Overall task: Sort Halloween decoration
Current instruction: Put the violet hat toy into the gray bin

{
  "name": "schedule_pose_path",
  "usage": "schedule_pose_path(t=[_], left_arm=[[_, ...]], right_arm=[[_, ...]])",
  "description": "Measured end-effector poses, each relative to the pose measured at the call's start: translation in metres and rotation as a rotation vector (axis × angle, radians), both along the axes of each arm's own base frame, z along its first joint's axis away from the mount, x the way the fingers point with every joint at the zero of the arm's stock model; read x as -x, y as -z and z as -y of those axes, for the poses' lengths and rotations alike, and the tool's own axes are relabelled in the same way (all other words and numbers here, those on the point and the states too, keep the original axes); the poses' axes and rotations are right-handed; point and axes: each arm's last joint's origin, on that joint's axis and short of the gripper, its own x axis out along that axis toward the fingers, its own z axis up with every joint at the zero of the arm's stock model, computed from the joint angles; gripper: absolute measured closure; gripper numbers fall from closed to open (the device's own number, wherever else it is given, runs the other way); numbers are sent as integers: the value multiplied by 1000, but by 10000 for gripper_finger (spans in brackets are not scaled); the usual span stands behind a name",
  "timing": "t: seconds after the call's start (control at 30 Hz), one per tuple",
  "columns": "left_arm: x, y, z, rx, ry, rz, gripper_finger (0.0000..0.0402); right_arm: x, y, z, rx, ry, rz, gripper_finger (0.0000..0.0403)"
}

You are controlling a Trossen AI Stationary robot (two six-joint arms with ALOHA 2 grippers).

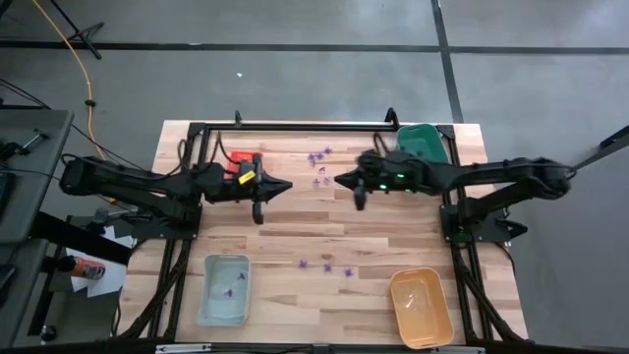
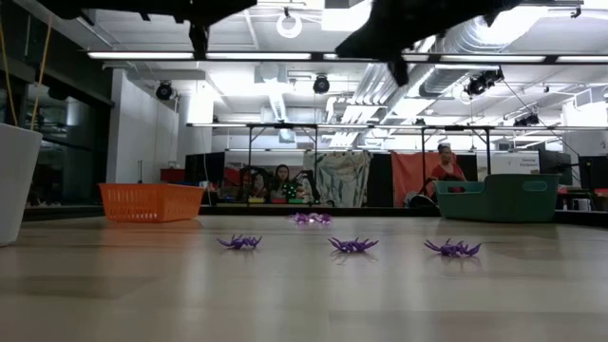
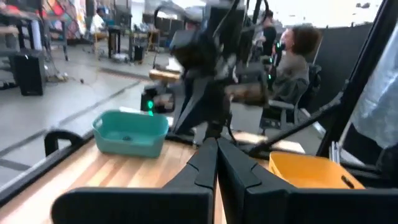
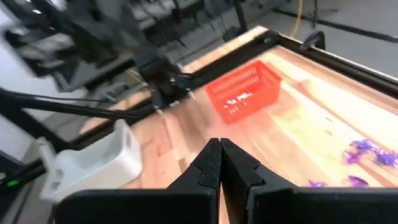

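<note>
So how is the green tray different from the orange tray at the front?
The green tray is dark teal-green; the orange tray is pale orange. The green tray sits at the table's far edge by the right arm's base, while the orange tray sits at the near edge. The arm partly covers the green tray from above; the orange tray shows whole. Both are rectangular, open-topped and on the right side of the table.

A light wooden table (image 1: 295, 231) carries four trays, a red one (image 1: 239, 159), green (image 1: 425, 141), pale blue (image 1: 225, 289) and orange (image 1: 422, 306), with small purple decorations (image 1: 320, 167) scattered between them, some (image 1: 326, 265) nearer the front.
</note>
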Motion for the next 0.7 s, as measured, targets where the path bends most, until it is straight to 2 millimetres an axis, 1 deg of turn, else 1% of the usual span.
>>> schedule_pose_path(t=[0.1,0.2,0.3,0.37,0.47,0.6,0.7], left_arm=[[10,-10,-3,-3,-23,47,401],[21,-18,-7,-3,-41,69,401],[31,-23,-10,-4,-58,81,401],[37,-26,-11,-4,-67,89,401],[44,-28,-11,-4,-69,79,401],[47,-27,-11,5,-83,61,401],[47,-26,-11,5,-87,47,401]], right_arm=[[-25,7,19,-26,60,-93,402],[-47,22,42,-44,126,-252,401],[-65,39,60,-52,151,-384,387],[-74,56,70,-87,172,-469,367],[-85,78,79,-118,183,-545,328],[-96,103,82,-159,209,-611,273],[-100,116,84,-175,252,-647,244]])
